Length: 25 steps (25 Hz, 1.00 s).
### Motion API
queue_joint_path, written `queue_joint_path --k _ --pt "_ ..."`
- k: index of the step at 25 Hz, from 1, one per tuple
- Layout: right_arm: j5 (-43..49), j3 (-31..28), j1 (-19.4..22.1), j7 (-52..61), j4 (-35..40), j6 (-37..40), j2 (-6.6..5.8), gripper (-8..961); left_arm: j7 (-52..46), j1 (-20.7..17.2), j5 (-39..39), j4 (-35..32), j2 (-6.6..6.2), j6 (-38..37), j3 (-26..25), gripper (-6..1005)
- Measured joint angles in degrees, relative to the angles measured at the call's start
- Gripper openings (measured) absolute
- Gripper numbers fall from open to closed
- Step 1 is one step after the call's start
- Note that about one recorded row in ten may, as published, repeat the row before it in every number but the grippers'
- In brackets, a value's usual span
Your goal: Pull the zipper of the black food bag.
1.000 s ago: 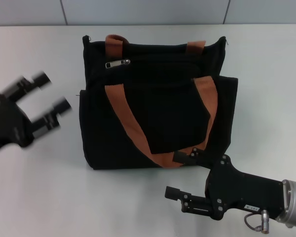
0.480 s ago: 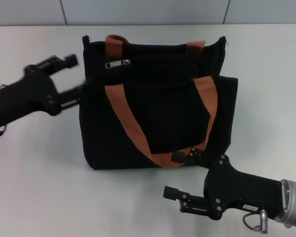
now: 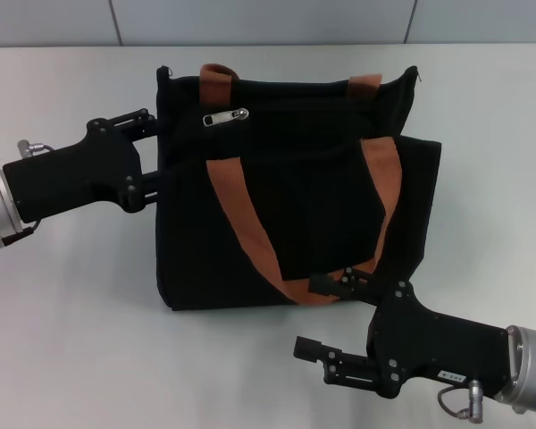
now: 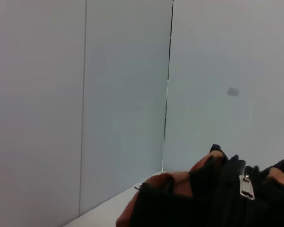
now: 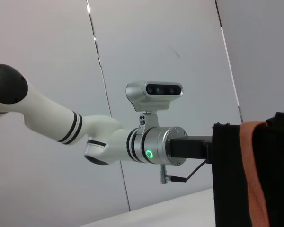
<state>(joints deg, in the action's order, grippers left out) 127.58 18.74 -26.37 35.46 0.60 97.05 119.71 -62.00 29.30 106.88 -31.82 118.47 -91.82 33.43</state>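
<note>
The black food bag point(image 3: 313, 206) stands upright on the white table with its orange-brown straps hanging down. The silver zipper pull point(image 3: 225, 117) sits near the bag's far left corner; it also shows in the left wrist view point(image 4: 246, 187). My left gripper point(image 3: 154, 150) is open and pressed against the bag's left side, just left of the zipper pull, with its fingertips hidden against the black fabric. My right gripper point(image 3: 320, 315) is open at the bag's near edge, one finger point(image 3: 339, 284) on the strap loop there.
The white table point(image 3: 482, 107) stretches around the bag, with a grey wall behind. The right wrist view shows the bag's side point(image 5: 251, 175) and my left arm point(image 5: 146, 146) reaching to it.
My left gripper has swung in from the far left to the bag's left side. The bag has shifted a little to the right. The right arm has barely moved.
</note>
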Motion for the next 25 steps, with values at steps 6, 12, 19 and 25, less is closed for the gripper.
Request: queue_joint_path --k 6,12,19,25 --pt "-0.13 -0.07 -0.39 -0.10 -0.17 -0.38 0.03 737 1.73 -0.39 -3.11 0.62 0.17 0.62 -0.09 702" --pt "-0.16 -0.10 -0.70 -0.13 -0.16 -0.59 0.07 737 1.77 -0.28 -4.12 0.66 0.20 0.38 0.08 355" --pt "-0.28 -0.10 -0.69 -0.14 -0.16 -0.63 0.09 736 1.80 0.37 -5.20 1.45 0.31 0.33 0.18 168" --pt "-4.94 -0.20 0.06 -0.14 -1.29 0.85 0.08 736 1.75 3.15 -6.86 4.42 0.39 0.53 0.25 37"
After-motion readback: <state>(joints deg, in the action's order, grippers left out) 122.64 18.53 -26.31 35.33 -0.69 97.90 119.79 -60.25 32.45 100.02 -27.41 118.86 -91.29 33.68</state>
